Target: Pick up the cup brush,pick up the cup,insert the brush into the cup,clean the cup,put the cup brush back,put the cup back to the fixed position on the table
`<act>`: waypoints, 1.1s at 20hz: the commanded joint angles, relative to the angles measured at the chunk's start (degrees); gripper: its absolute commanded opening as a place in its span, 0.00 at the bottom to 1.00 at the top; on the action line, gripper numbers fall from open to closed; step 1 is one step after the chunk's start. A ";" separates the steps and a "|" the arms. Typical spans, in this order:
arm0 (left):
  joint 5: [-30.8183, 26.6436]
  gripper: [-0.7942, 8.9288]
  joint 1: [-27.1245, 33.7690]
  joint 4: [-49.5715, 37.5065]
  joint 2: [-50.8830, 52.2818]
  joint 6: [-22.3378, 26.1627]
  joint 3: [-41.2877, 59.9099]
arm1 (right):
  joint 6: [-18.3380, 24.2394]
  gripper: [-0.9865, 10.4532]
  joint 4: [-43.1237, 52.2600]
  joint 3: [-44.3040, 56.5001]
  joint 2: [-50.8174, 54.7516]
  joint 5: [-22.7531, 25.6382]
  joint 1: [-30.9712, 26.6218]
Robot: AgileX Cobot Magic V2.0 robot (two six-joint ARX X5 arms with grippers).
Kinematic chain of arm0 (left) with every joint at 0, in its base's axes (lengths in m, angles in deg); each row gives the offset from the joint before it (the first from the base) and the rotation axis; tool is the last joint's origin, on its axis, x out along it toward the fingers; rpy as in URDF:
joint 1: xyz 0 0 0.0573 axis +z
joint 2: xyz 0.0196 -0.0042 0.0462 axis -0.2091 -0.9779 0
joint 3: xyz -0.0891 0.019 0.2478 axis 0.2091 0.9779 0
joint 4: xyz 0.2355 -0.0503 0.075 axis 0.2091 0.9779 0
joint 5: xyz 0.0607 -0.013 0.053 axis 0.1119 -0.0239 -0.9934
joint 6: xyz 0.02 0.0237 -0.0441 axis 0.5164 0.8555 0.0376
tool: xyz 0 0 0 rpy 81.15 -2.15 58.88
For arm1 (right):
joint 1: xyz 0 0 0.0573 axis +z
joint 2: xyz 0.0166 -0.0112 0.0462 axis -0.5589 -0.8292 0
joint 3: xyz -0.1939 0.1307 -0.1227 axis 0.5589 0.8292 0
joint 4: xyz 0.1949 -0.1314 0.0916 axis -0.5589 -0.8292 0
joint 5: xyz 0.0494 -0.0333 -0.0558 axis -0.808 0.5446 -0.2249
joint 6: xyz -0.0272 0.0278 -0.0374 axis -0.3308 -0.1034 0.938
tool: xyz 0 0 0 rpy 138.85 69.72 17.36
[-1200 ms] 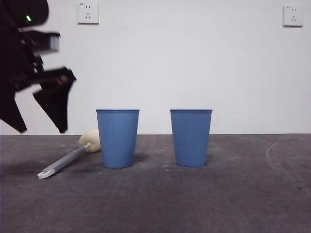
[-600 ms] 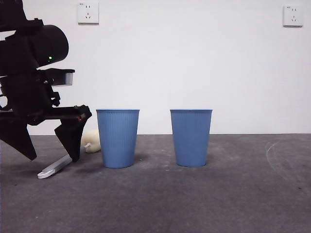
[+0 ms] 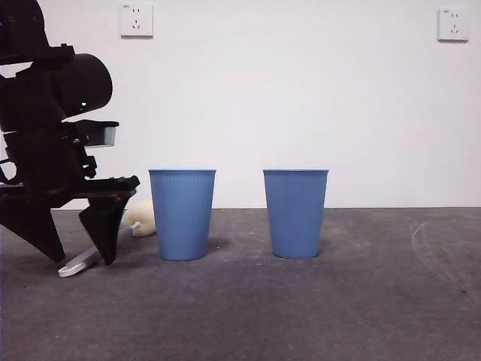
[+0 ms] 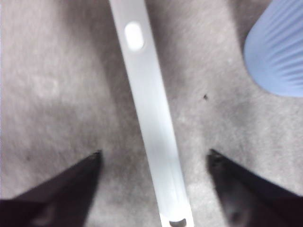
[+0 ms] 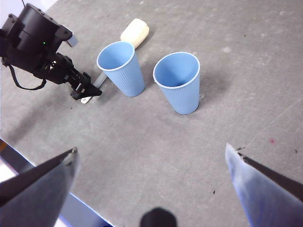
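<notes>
Left gripper (image 4: 154, 158) spread wide, jaws straddling the flat handle of the cup brush (image 4: 147, 109), which lies on the tabletop (image 3: 338, 308) just beside the nearer cup (image 3: 182, 214). Risks: thin handle may slip or pivot when pinched; sponge head may nudge that cup. Right gripper (image 5: 151, 156) spread, empty, waiting high above the tabletop.

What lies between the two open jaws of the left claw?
The cup brush, its grey handle lying on the table between the open jaws of the left claw, untouched; the left wrist view shows it.
</notes>
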 commanded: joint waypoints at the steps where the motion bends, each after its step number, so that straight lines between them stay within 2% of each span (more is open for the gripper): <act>1: -0.02 0.38 -0.44 0.57 -1.31 -1.31 -0.07 | -0.44 0.55 0.24 -0.17 0.04 -0.20 0.04; 4: 0.00 0.18 -0.46 0.48 -1.29 -1.33 -0.07 | -0.44 0.55 0.24 -0.17 0.04 -0.20 0.04; 6: 0.00 0.14 -0.46 0.50 -1.20 -1.31 -0.07 | -0.44 0.55 0.26 -0.17 0.04 -0.20 0.04; 8: 0.09 0.13 -0.46 0.52 -0.85 -1.31 -0.07 | -0.44 0.55 0.26 -0.17 0.02 -0.20 0.04; 10: 0.42 0.07 -0.44 0.63 -0.09 -1.31 -0.07 | -0.44 0.55 0.24 -0.17 0.04 -0.20 0.04; 16: 0.37 0.07 1.66 1.05 6.93 -1.11 -0.07 | -0.44 0.55 0.63 -0.17 0.02 -0.20 0.04; 19: 0.55 0.07 4.66 2.93 13.73 0.92 -0.07 | -0.46 0.55 3.15 -0.15 0.02 -0.20 0.31; 22: 5.88 0.07 7.69 8.02 21.49 4.94 -0.07 | -0.46 0.56 6.03 0.83 -2.10 -0.17 2.69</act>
